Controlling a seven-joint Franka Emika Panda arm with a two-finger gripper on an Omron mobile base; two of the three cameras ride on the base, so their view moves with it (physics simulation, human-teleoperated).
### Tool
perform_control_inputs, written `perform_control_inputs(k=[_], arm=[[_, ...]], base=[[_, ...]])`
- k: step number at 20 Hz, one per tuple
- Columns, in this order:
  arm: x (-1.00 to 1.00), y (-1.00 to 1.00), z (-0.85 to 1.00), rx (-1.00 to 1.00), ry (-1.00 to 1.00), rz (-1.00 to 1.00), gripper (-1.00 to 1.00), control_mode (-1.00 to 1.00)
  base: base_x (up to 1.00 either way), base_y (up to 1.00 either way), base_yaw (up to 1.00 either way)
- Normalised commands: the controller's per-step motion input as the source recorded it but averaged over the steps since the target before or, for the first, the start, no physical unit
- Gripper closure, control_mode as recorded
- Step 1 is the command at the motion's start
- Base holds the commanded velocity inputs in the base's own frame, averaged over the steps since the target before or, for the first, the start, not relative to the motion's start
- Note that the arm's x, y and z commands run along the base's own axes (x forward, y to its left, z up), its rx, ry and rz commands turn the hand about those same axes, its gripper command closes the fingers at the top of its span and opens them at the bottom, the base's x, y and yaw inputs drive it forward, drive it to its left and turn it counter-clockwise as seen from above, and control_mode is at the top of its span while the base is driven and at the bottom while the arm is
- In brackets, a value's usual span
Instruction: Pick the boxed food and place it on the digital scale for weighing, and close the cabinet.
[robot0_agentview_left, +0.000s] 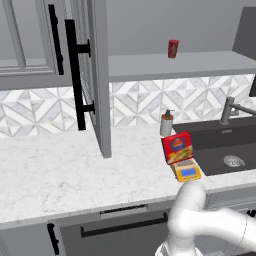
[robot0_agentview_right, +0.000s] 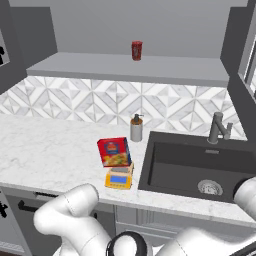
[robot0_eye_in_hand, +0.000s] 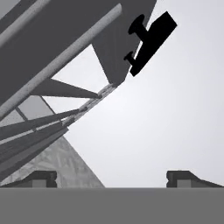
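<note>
The boxed food, red-fronted with a yellow picture, stands tilted with its lower edge on the small yellow digital scale near the counter's front edge. The grey wall cabinet stands open: its door swings out over the counter, with a long black bar handle. In the hand view my gripper is open with nothing between its fingertips. It looks up at the underside of a cabinet door and its black handle.
A small red can stands on the grey inner shelf. A grey soap dispenser stands behind the box. The dark sink and faucet lie to the right.
</note>
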Motion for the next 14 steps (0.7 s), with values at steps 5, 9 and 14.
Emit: perform_control_inputs(k=[5, 9, 14], arm=[[-0.55, 0.7, 0.78, -0.27, 0.0, 0.0, -1.0, -1.0], [-0.67, 0.63, 1.0, -0.31, -0.03, 0.0, -1.0, -1.0], [-0.57, 0.92, 0.81, -0.42, -0.05, -0.05, -1.0, -1.0]], base=[[0.0, 0.0, 0.0], [0.0, 0.0, 0.0], [0.0, 0.0, 0.0]])
